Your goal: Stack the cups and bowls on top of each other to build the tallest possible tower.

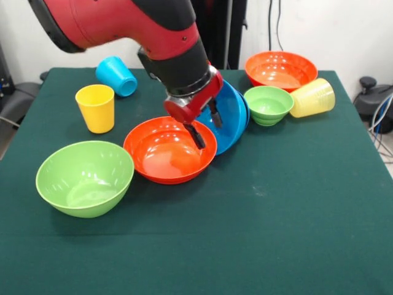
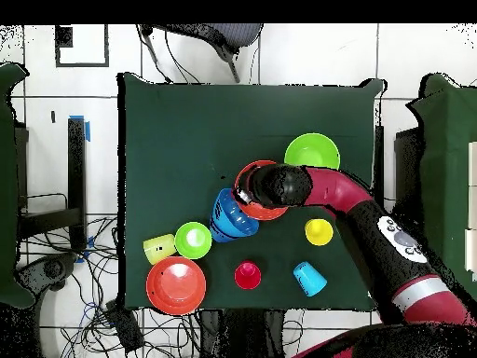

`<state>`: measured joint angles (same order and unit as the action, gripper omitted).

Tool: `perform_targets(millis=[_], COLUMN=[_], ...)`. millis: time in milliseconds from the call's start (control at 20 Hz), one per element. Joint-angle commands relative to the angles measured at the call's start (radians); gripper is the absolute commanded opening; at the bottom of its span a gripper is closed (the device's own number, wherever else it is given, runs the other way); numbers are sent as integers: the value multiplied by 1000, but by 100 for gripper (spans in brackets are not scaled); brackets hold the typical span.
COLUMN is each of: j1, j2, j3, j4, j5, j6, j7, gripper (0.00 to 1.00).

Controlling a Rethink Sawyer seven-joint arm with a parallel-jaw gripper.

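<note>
My gripper (image 1: 206, 125) hangs over the table's middle. Its fingers (image 1: 196, 136) stand apart, open, astride the raised rim of the big blue bowl (image 1: 230, 117). That bowl is tilted steeply and leans on a wide orange-red bowl (image 1: 169, 152). It seems to sit in a darker blue bowl. There is no tower. The second orange-red bowl (image 1: 280, 69), the small green bowl (image 1: 268, 104) and the big green bowl (image 1: 85, 177) stand singly. The yellow cup (image 1: 95, 107) is upright. The light blue cup (image 1: 116, 75) and the ribbed pale yellow cup (image 1: 313, 97) lie on their sides. The red cup (image 2: 247, 275) shows only overhead.
The green cloth table (image 1: 295, 233) has its bare stretch along the edge far from the robot. Cables (image 2: 84, 252) lie on the floor beside the table. My arm (image 2: 373, 219) reaches in over the yellow cup's side.
</note>
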<state>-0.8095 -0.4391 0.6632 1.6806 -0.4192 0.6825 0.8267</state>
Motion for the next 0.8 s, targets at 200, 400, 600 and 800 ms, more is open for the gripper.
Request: perform_targets(millis=[200, 400, 600, 800], j1=[-63, -73, -59, -43], j2=[99, 87, 94, 105], j3=[28, 47, 42, 29], j4=[50, 67, 66, 63], j5=[65, 61, 58, 55], j6=[-3, 7, 8, 61], j7=[72, 54, 64, 50], gripper=[100, 100, 100, 100])
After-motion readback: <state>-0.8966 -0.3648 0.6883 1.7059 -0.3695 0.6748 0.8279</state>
